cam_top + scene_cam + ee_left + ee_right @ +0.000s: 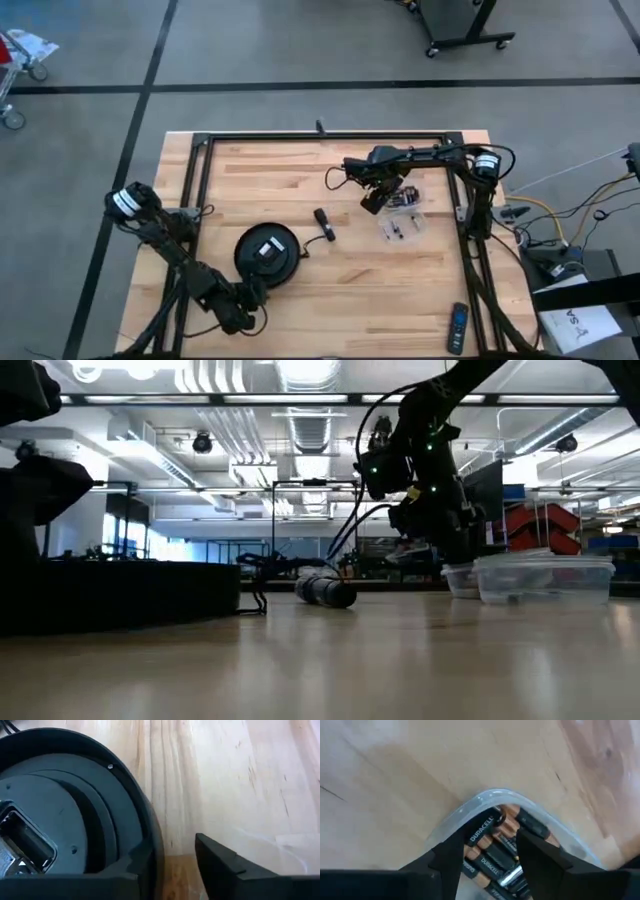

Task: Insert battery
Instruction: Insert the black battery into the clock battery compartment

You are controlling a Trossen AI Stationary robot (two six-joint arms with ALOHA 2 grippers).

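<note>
Right gripper (487, 852) hangs spread open over the battery tub (530, 802) – fingers straddling the batteries (487, 847), grasping nothing; left gripper (172, 865) parted around the round device's (65, 820) rim.

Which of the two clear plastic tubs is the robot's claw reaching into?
The tub of batteries, farther from the table's front edge. The right gripper hangs open over it; the other tub sits just in front, untouched.
</note>
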